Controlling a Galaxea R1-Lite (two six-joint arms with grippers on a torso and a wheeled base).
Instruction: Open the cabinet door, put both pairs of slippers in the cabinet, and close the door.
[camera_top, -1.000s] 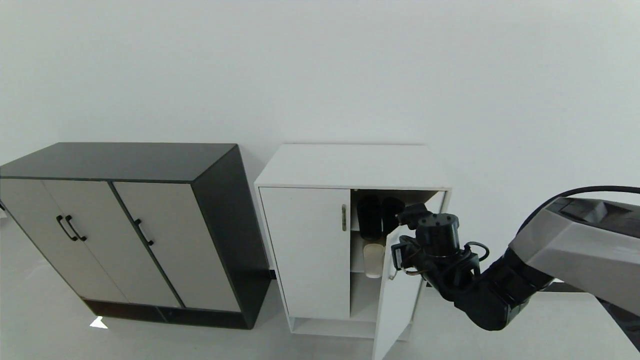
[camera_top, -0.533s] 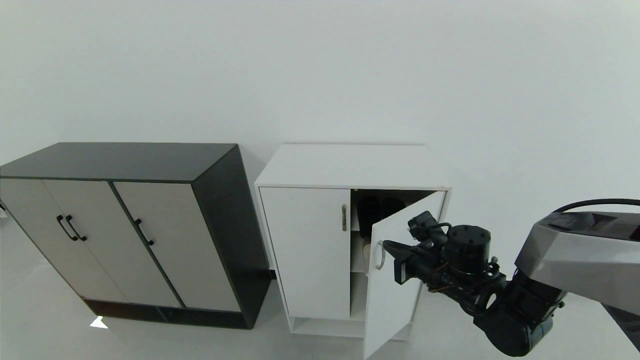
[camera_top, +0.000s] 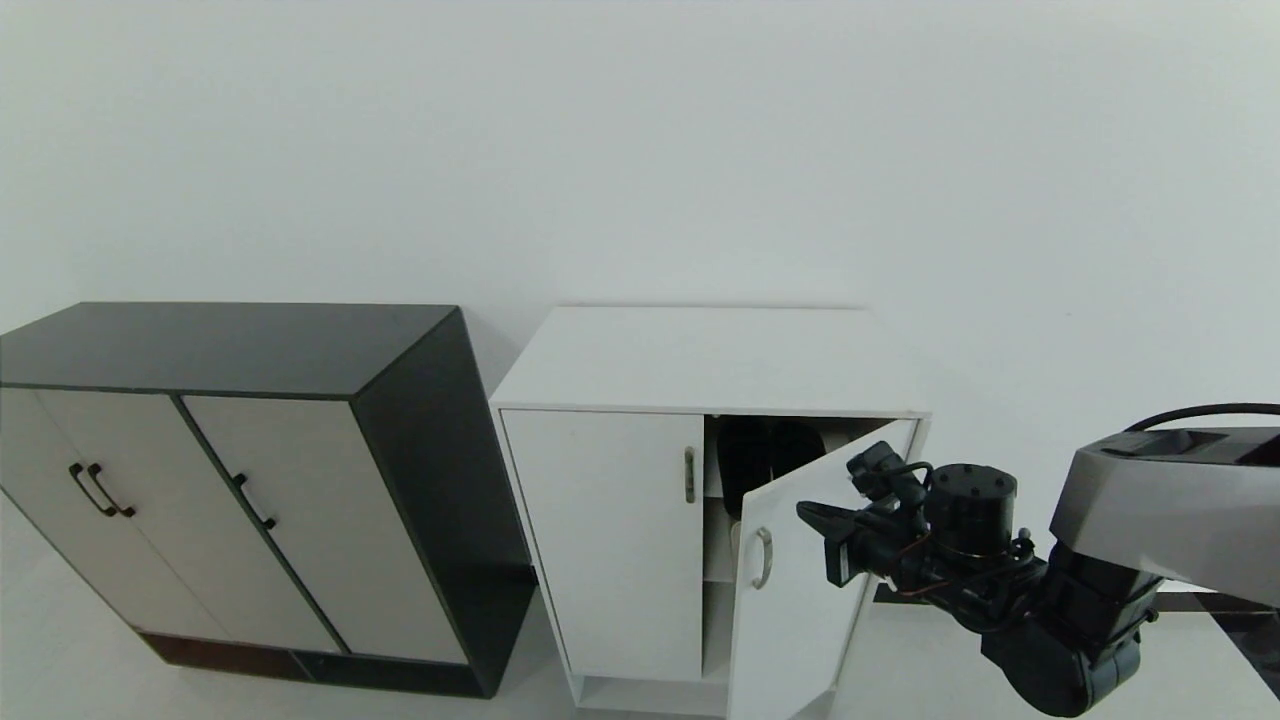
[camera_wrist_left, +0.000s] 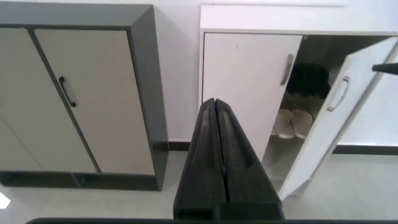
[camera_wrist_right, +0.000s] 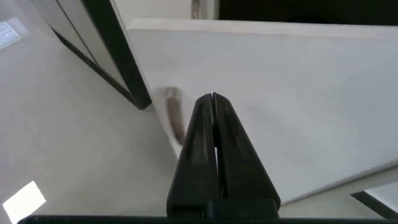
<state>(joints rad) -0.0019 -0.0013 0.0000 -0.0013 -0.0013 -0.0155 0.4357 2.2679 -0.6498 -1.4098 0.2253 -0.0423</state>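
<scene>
Showing a white cabinet (camera_top: 700, 360), right door (camera_top: 800, 610) hanging ajar. Storing black slippers (camera_wrist_left: 309, 79) on the upper shelf and pale slippers (camera_wrist_left: 293, 122) below. Holding the right gripper (camera_wrist_right: 213, 99) pinched together beside the door's outer face, the left gripper (camera_wrist_left: 215, 102) likewise, well back.

Finding: a home-style entryway set up in a plain room.

Grounds: a plain white wall (camera_top: 640, 150) and a smooth pale floor (camera_top: 60, 660), with a dark skirting strip (camera_wrist_left: 367, 150) at the wall's foot. Two household storage units stand side by side against the wall. One is a dark cabinet (camera_top: 230, 345) with grey doors and black handles, the other a white cabinet (camera_top: 700, 355). The white cabinet's right door (camera_top: 800, 600) is ajar. Inside, black slippers (camera_wrist_left: 309, 79) sit on an upper shelf and white slippers (camera_wrist_left: 293, 122) on the shelf below.
</scene>
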